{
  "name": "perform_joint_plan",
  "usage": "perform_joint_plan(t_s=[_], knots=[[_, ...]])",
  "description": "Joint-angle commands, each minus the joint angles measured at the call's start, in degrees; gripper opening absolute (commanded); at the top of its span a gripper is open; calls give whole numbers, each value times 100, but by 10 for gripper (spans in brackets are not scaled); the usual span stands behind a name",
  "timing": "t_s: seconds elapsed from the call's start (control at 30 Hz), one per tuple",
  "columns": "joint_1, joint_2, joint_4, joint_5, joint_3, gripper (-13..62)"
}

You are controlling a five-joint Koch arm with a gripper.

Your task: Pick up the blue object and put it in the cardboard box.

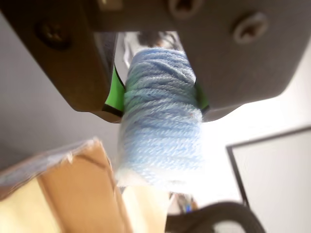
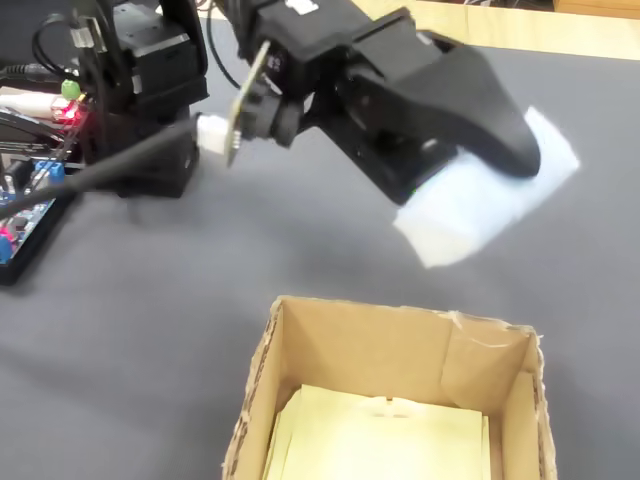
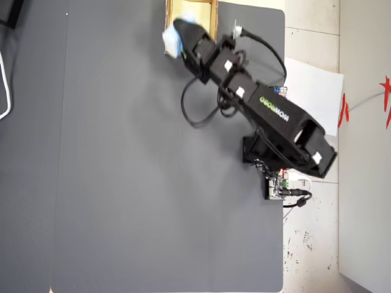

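The hand [image 1: 160,104] gripped the blue object [image 1: 160,131], blurred above the cardboard box [image 2: 390,360], whose near side was cut off.

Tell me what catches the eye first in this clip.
The pale blue roll fills the wrist view, clamped between the pincer jaws. In the fixed view the black arm carries it above the open cardboard box at the bottom edge; overhead, the roll sits by the box's left wall.

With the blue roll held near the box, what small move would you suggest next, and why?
Probably carry it a little further over the cardboard box before releasing. The gripper is shut on the blue roll, and overhead the roll hangs at the box's edge, not over its middle.
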Motion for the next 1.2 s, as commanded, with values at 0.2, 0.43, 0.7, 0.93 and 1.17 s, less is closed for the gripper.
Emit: perform_joint_plan(t_s=[0.2, 0.43, 0.7, 0.93, 1.17], knots=[[712, -167, 1266, -870, -1424, 150], [879, -519, 2109, -1195, -1661, 148], [958, -853, 1978, -1239, -1740, 268], [1116, -905, 1626, -1213, -1890, 308], [237, -220, 659, 53, -1371, 309]])
